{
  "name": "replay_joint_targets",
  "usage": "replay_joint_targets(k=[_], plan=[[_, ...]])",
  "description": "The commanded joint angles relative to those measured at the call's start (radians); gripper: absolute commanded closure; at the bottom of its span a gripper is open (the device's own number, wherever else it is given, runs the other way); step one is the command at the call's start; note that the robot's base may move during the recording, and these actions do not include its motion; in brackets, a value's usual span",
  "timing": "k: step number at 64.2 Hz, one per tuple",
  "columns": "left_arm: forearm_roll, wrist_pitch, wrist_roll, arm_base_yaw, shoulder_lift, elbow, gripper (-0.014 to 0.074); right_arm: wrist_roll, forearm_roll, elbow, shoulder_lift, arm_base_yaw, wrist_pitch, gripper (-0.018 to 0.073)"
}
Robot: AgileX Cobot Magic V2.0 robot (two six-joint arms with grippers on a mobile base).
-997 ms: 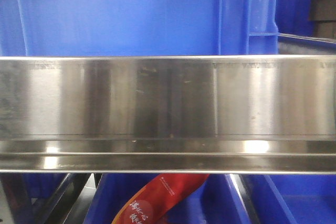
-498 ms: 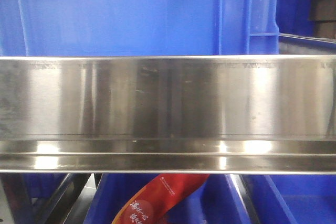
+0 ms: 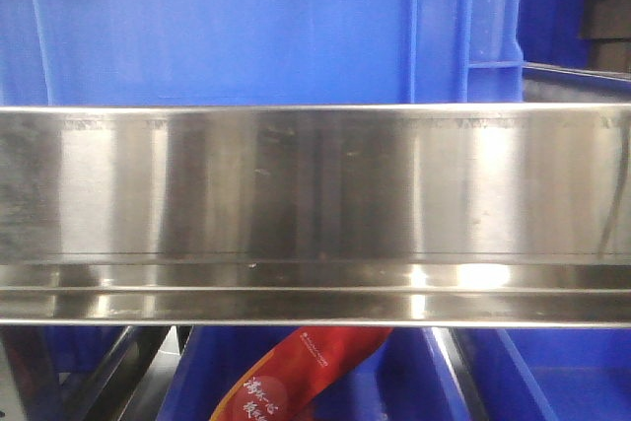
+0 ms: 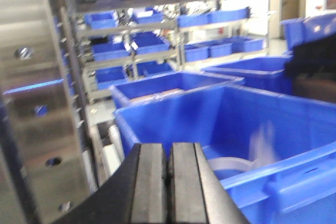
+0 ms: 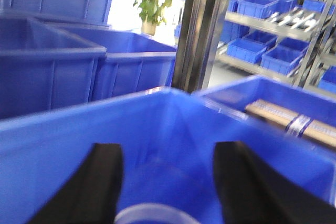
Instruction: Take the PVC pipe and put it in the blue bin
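Note:
My left gripper [image 4: 168,153] is shut with its pads together and holds nothing; it hangs over the near left corner of a blue bin [image 4: 262,116]. A white curved PVC pipe [image 4: 228,163] lies in that bin, right of the jaws, with a blurred white shape above it. My right gripper [image 5: 168,153] is open above the inside of a blue bin [image 5: 79,129]. A pale curved pipe [image 5: 157,214] shows blurred at the bottom edge between its fingers, not gripped.
A steel shelf rail [image 3: 315,204] fills the front view, with a blue bin [image 3: 246,27] behind it and a red packet [image 3: 296,377] below. A steel rack post [image 4: 31,103] stands left of my left gripper. Several more blue bins [image 5: 52,51] and shelves [image 5: 273,30] surround.
The front view is unchanged apart from shifting reflections on the steel rail.

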Motion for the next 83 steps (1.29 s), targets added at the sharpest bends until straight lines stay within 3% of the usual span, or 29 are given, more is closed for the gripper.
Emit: replay_joint_targets(k=[1,12,23,44,59,71,83], plan=[[-0.004,-0.001,-0.009,0.011,-0.008,0.000,0.0707,-0.010,-0.008,-0.013,-0.003,0.003,-0.026,0.0291],[-0.004,-0.001,-0.009,0.012,-0.008,0.000,0.0707,-0.010,-0.008,-0.013,-0.016,0.003,-0.016,0.0448],[-0.004,0.002,-0.009,0.012,-0.008,0.000,0.0707,-0.010,-0.056,-0.013,-0.071,0.003,0.037,0.0731],[-0.002,0.001,-0.010,0.014,-0.051,0.073,0.0707,-0.010,-0.095,0.020,-0.269,-0.002,0.098,0.0722],[-0.002,0.009,-0.058,0.095,-0.140,0.115,0.0707,-0.010,-0.106,0.028,-0.414,-0.002,0.205,0.0722],[-0.015,0.069,-0.058,0.162,-0.228,0.158,0.0707,0.022,-0.207,0.028,-0.496,-0.002,0.342,0.0722],[-0.029,0.154,-0.058,0.180,-0.321,0.181,0.0707,0.213,-0.405,0.072,-0.590,-0.002,0.392,0.0722]])
